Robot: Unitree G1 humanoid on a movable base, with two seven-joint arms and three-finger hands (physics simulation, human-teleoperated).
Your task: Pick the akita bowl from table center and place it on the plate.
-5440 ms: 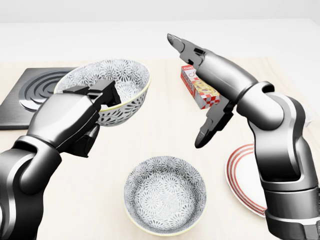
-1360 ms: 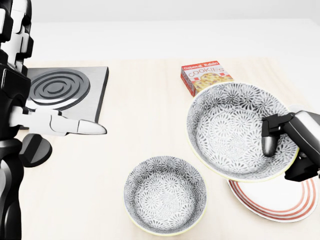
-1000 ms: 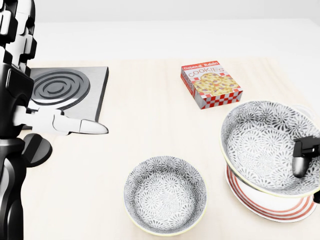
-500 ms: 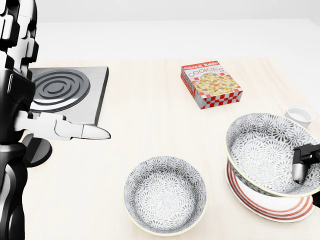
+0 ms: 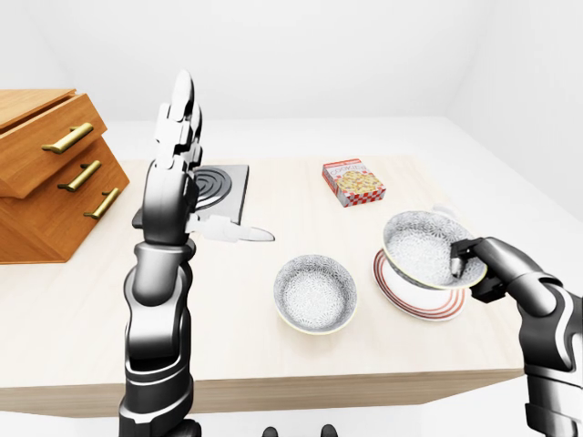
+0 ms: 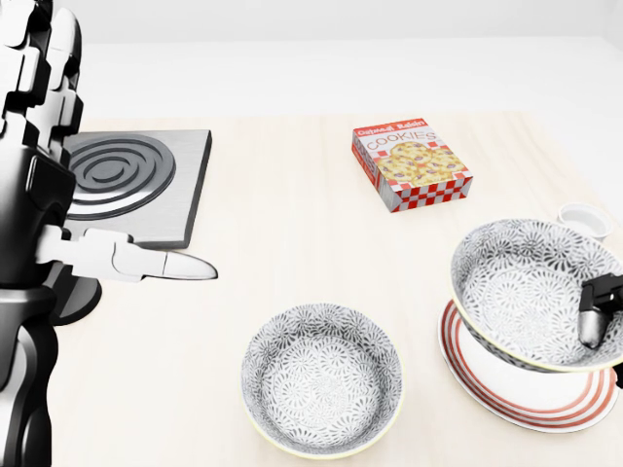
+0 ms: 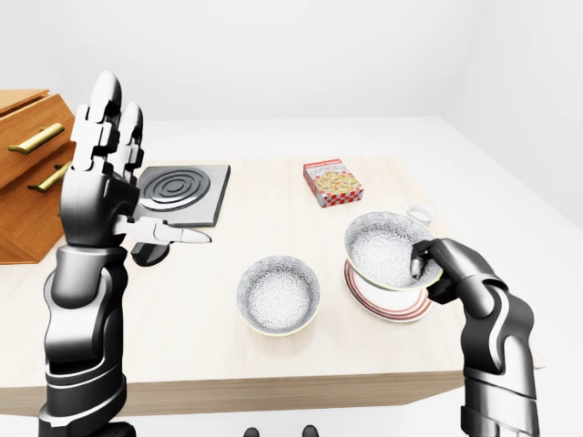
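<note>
Right hand (image 5: 475, 270) pinches the rim of the akita bowl (image 6: 531, 287), tilted over the plate (image 6: 516, 397) at the head view's lower right, while left hand (image 7: 98, 173) stands splayed and empty; releasing at this tilt risks the bowl sliding off.

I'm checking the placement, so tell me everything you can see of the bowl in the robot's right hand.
The patterned bowl is deep, round and ceramic-looking, with a grey-and-white floral print inside and out and a pale yellowish rim. It is empty and tilted, over the red-striped plate near the head view's right edge. The right hand pinches its right-hand rim, one finger inside. Whether its base touches the plate cannot be told.
</note>
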